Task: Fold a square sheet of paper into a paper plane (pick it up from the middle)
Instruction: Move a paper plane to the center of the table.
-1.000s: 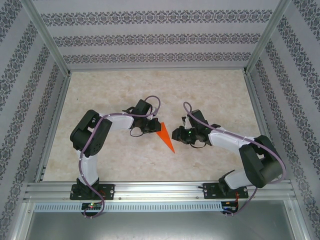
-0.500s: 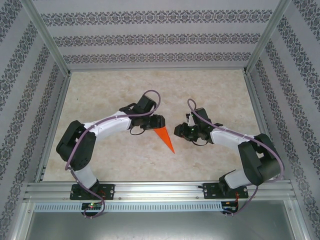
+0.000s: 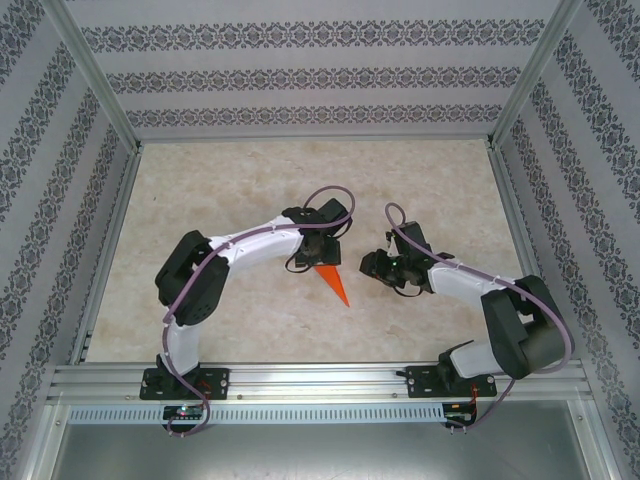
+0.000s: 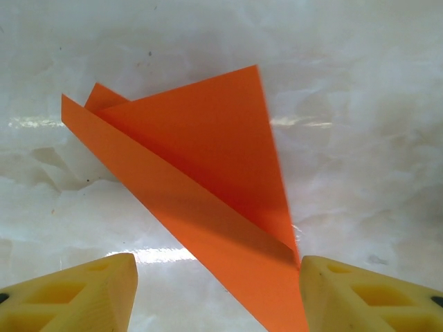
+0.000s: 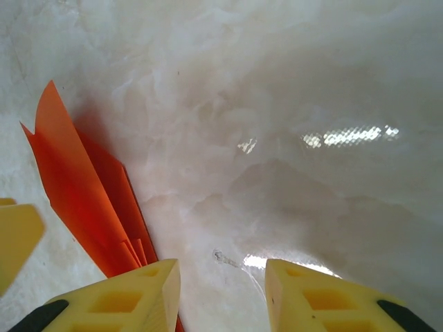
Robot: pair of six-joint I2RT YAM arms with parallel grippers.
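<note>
The narrow, pointed orange paper plane (image 3: 335, 285) (image 4: 208, 180) (image 5: 76, 187) lies flat near the table's middle with its tip toward 5 o'clock. Its wide end still sits under the left gripper (image 3: 322, 254) (image 4: 218, 270), which has spread its jaws wide (paper between them, unclamped). The right gripper (image 3: 368, 266) (image 5: 221, 277), jaws apart on nothing, has backed slightly toward 3 o'clock. Around them are the pale marbled tabletop (image 3: 220, 190), an aluminium frame rail (image 3: 320, 378) and grey-patterned wallpaper walls (image 3: 300, 70).
</note>
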